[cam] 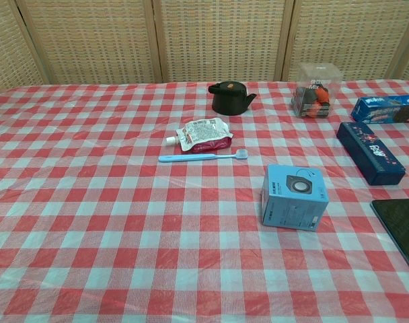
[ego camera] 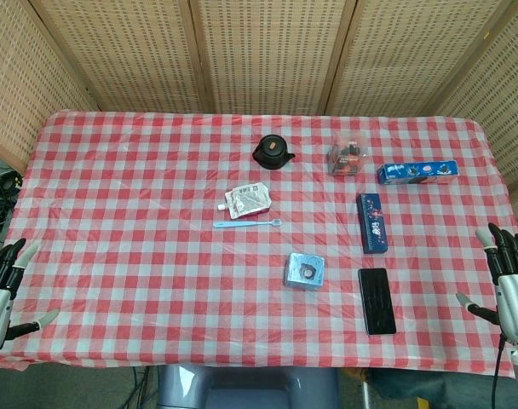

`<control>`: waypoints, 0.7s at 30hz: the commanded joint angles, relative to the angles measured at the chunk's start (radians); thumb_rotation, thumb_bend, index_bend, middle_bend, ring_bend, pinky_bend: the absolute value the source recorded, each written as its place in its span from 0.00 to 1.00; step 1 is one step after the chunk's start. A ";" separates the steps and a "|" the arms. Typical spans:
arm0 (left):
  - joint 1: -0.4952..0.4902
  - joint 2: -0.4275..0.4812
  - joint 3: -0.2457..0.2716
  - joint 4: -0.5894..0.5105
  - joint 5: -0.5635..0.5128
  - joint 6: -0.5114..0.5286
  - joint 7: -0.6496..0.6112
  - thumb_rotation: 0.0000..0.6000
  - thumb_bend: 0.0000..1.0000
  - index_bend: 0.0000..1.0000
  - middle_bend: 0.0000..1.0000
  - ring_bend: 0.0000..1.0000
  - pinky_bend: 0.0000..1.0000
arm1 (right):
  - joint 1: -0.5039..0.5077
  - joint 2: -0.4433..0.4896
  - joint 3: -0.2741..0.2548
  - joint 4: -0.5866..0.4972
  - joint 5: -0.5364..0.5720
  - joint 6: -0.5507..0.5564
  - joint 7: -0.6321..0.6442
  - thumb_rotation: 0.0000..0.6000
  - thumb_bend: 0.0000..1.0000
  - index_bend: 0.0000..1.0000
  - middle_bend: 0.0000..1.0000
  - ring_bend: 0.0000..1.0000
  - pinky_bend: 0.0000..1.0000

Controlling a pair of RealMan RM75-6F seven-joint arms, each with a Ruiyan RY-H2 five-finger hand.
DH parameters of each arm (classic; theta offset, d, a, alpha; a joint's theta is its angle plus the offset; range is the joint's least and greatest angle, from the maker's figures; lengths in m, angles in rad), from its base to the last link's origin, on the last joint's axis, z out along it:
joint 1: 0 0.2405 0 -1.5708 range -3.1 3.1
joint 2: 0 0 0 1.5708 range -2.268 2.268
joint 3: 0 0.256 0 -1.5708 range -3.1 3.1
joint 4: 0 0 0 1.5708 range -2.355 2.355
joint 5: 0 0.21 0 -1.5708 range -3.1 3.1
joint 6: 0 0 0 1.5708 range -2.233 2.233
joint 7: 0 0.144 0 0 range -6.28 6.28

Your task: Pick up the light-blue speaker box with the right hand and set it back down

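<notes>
Two hands show in the head view, both at the near table edge and both holding nothing. Left hand sits off the near-left corner, fingers spread apart, thumb out to the side. Right hand sits off the near-right corner, fingers likewise apart, thumb pointing inward. Light-blue speaker box lies on the red-checked tablecloth, slightly right of centre and toward the near edge, well apart from either hand. Top face shows a round dark speaker print. Outline from above is close to square, so no clear long axis; its edges sit slightly skewed to the check pattern. Black phone lies just to its right, long axis running away from the robot. Dark blue carton lies beyond the phone, same orientation. Further back: blue snack box, clear packet of dark items, black teapot. White-and-red pouch and blue toothbrush lie left of the box, toward table centre.

Chest view: no hand visible. Speaker box rests flat, a squat cuboid, pale blue, speaker picture on the top face with small text beside it, more printing on the near side face. Near side face is turned a little to the left. Toothbrush lies crosswise, head to the right. Teapot spout points right.
</notes>
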 commanded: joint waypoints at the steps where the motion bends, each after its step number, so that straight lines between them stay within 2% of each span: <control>1: 0.000 0.000 0.000 0.000 -0.001 -0.001 -0.001 1.00 0.00 0.00 0.00 0.00 0.00 | 0.000 0.000 0.000 0.000 0.001 -0.001 -0.001 1.00 0.00 0.03 0.00 0.00 0.00; 9: -0.007 -0.002 -0.006 0.002 -0.009 -0.012 0.002 1.00 0.00 0.00 0.00 0.00 0.00 | 0.005 -0.006 -0.005 0.008 0.003 -0.019 -0.015 1.00 0.00 0.03 0.00 0.00 0.00; 13: -0.011 -0.003 -0.013 0.004 -0.026 -0.020 0.000 1.00 0.00 0.00 0.00 0.00 0.00 | 0.031 -0.016 -0.019 0.011 -0.017 -0.066 -0.033 1.00 0.00 0.03 0.00 0.00 0.00; 17: -0.016 -0.004 -0.021 0.004 -0.046 -0.031 0.000 1.00 0.00 0.00 0.00 0.00 0.00 | 0.117 -0.006 -0.047 -0.002 -0.084 -0.204 -0.049 1.00 0.00 0.04 0.00 0.00 0.00; 21: -0.020 -0.006 -0.030 0.002 -0.065 -0.037 0.008 1.00 0.00 0.00 0.00 0.00 0.00 | 0.219 0.003 -0.046 -0.040 -0.116 -0.351 -0.048 1.00 0.00 0.06 0.00 0.00 0.00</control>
